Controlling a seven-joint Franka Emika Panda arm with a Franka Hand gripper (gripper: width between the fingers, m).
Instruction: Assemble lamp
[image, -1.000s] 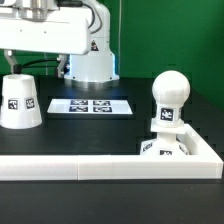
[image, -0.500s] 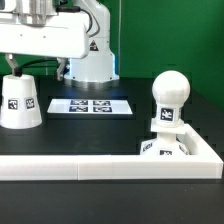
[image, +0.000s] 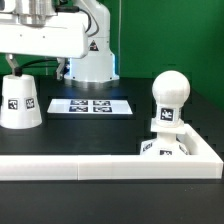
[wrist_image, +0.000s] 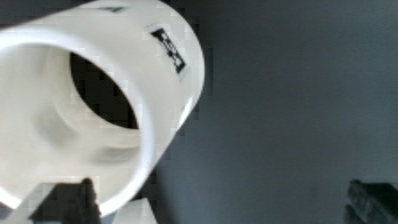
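The shade (image: 19, 103) stands on the black desk (image: 90, 135) at the exterior view's left, narrow end up, a square tag facing the camera. The tool (image: 11, 64) hangs just above its top; in the wrist view its fingers (wrist_image: 68, 200) are spread apart, one beside the shade's (wrist_image: 107, 110) open rim and the other well clear, nothing held. The marker board (image: 91, 105) lies flat behind, mid-desk. At the exterior view's right the bulb (image: 170, 93) sits upright on the base (image: 165, 148), tucked into the corner of the white wall (image: 110, 166).
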